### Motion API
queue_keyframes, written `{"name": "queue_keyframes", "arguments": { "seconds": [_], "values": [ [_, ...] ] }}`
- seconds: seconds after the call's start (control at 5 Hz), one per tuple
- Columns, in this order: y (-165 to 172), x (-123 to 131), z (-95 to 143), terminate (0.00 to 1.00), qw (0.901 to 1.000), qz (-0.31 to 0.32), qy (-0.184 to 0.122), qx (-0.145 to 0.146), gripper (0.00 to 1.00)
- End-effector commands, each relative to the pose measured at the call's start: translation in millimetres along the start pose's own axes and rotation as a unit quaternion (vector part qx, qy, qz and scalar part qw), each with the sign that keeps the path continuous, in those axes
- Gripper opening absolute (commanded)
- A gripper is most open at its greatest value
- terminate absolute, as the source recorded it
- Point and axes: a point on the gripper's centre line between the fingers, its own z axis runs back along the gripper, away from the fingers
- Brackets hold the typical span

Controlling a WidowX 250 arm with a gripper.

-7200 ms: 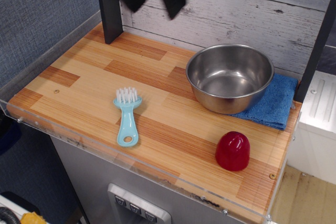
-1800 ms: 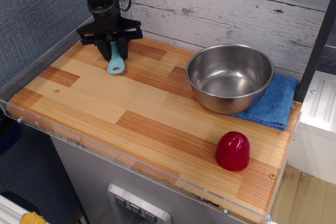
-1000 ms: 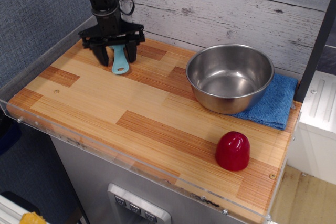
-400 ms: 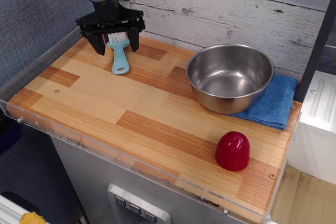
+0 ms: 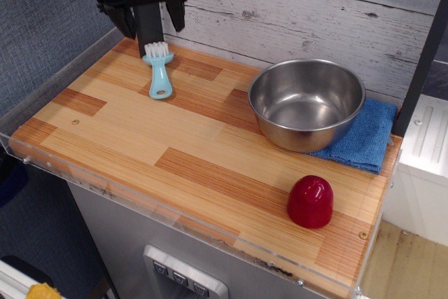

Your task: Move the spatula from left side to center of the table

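The light-blue spatula (image 5: 159,69) lies flat on the striped wooden table (image 5: 140,131) at its back left, white bristles toward the wall and the handle's hole toward the front. My gripper (image 5: 149,24) hangs above and just behind its head, open and empty, with its two black fingers (image 5: 175,12) spread wide and clear of the spatula. A black post stands behind the gripper and partly merges with it.
A steel bowl (image 5: 306,103) sits at the back right, partly on a blue cloth (image 5: 364,134). A red dome-shaped cup (image 5: 310,201) stands near the front right. A clear acrylic rim (image 5: 140,197) edges the table. A plank wall is behind.
The spatula went from the front left to the back left in my gripper. In the last second the gripper opened, let it go and rose straight up; the spatula stays put.
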Motion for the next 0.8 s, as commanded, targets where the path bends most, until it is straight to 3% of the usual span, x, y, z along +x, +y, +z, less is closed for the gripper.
{"name": "queue_keyframes", "arguments": {
  "seconds": [0.0, 0.4, 0.6],
  "values": [
    [7.4, -8.5, 72.4, 0.00, 0.9991, -0.014, -0.025, -0.030, 1.00],
    [7.4, -8.5, 72.4, 0.00, 0.9991, -0.014, -0.025, -0.030, 1.00],
    [7.4, -8.5, 72.4, 1.00, 0.9991, -0.014, -0.025, -0.030, 1.00]
  ]
}}
